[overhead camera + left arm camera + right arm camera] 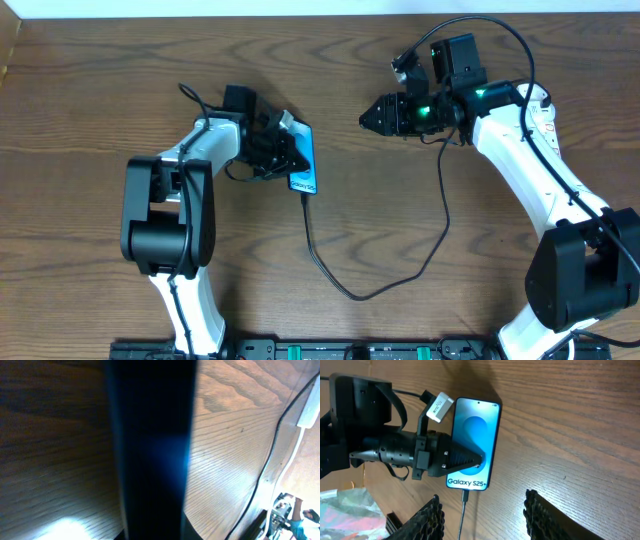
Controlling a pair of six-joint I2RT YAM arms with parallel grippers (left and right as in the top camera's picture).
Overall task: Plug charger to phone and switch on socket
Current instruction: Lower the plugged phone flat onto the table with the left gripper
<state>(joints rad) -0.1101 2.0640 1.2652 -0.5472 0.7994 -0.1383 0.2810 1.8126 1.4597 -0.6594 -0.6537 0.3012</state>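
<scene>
The phone (304,160) is held in my left gripper with its blue screen lit; the right wrist view shows it (480,420) with "Galaxy S25+" at the near end. My left gripper (288,150) is shut on the phone, one finger (467,458) across the screen. In the left wrist view the phone (150,450) fills the middle as a dark band. The charger's black cable (345,290) has its tip in the phone's bottom port (465,494) and loops off towards the right arm. My right gripper (368,118) is open and empty, right of the phone (484,510).
A white piece with red marks (546,112), apparently the socket, shows beside the right arm, mostly hidden. A white block with a white cord (310,407) shows at the left wrist view's right edge. A white camera sits on the left gripper.
</scene>
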